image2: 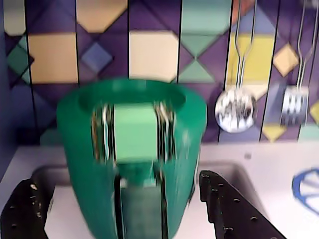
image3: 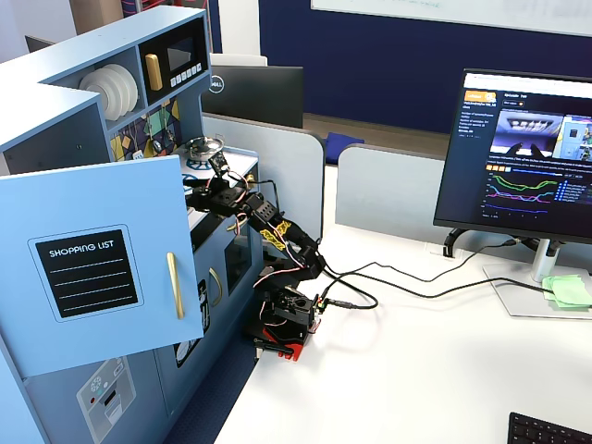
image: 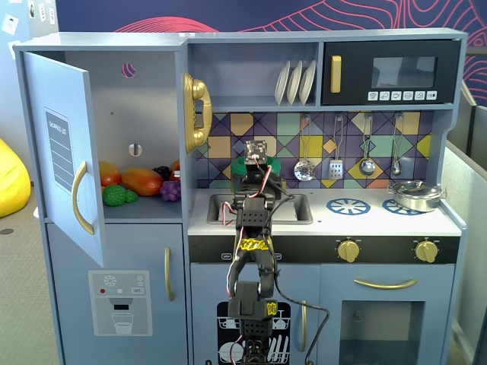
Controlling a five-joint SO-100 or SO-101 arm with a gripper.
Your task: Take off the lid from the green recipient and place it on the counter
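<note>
Patterned tiles back the white counter [image2: 259, 164] where the green recipient [image2: 132, 159] stands at the sink's edge. My pincer [image2: 132, 209] spreads wide, one finger [image2: 224, 204] each side of the pot, apparently clear of it.

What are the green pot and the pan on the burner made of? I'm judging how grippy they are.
The green recipient looks like smooth moulded plastic: uniform opaque colour, soft sheen. The pan looks like polished metal: silvery, with bright reflections. Neither is certain from looks.
</note>
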